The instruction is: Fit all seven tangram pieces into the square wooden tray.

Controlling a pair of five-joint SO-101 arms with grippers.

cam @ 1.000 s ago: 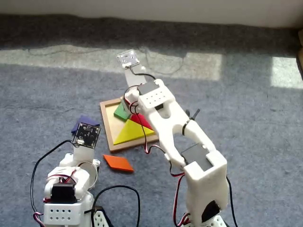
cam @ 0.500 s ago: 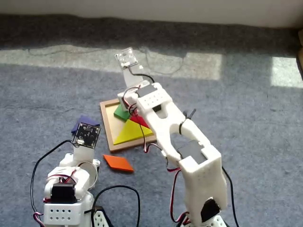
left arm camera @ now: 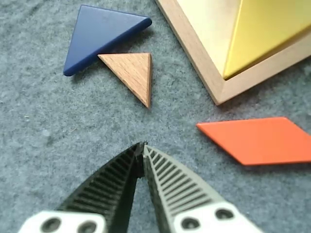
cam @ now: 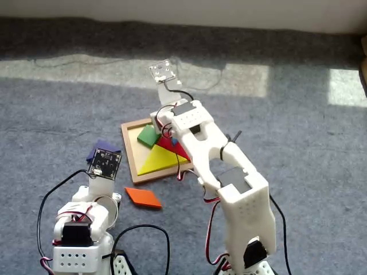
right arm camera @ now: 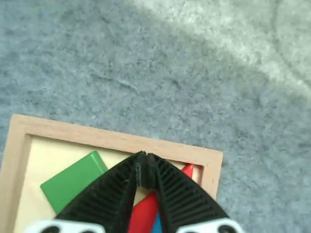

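Right claw: pinched closed, tips together, nothing in it. It sits over the far rim of the tray; contact with the wood can't be judged from here. Since a second ago the right arm has swung a little sideways along that rim, so the green piece now lies uncovered in the tray's far corner, flat on the base. Just beside it is the red piece, with a sliver of a blue piece against it, possibly a small triangle, mostly hidden by the claw. The yellow triangle fills the near part of the tray, same spot as before.

Left claw: also closed and empty, hanging over bare carpet, unmoved across the frames. Outside the tray: orange parallelogram flat on the carpet near the tray's near corner, dark blue triangle farther off, wooden triangle touching its edge. None of these shifted.
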